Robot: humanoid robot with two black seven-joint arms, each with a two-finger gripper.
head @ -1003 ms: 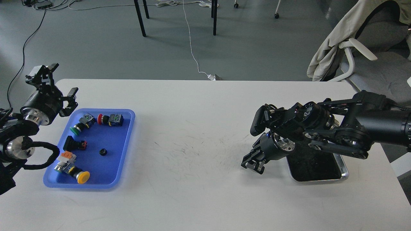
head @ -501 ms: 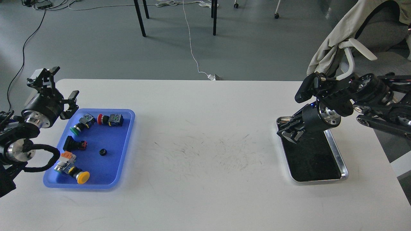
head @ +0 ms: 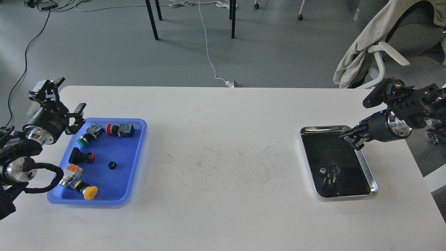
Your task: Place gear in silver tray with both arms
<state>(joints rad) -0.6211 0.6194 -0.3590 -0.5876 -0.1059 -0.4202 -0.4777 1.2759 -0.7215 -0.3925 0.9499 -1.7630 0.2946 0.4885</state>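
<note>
Silver tray [head: 369, 170]: on counter [head: 223, 146], long axis running away from the robot. Right tool [head: 352, 136]: over the tray's far right rim, spread unclear, apparently empty. Left tool [head: 64, 101]: fingers wide apart, empty, beside blue tray [head: 136, 157].

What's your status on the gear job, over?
Left pincer open, empty, beside blue tray. Right pincer over silver tray, state unclear. Gear in blue tray. Path across table unobstructed.

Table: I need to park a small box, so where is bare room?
The widest bare patch of the table lies between the blue tray and the silver tray. The front strip is bare too. The blue tray's far-left part is crowded with buttons.
</note>
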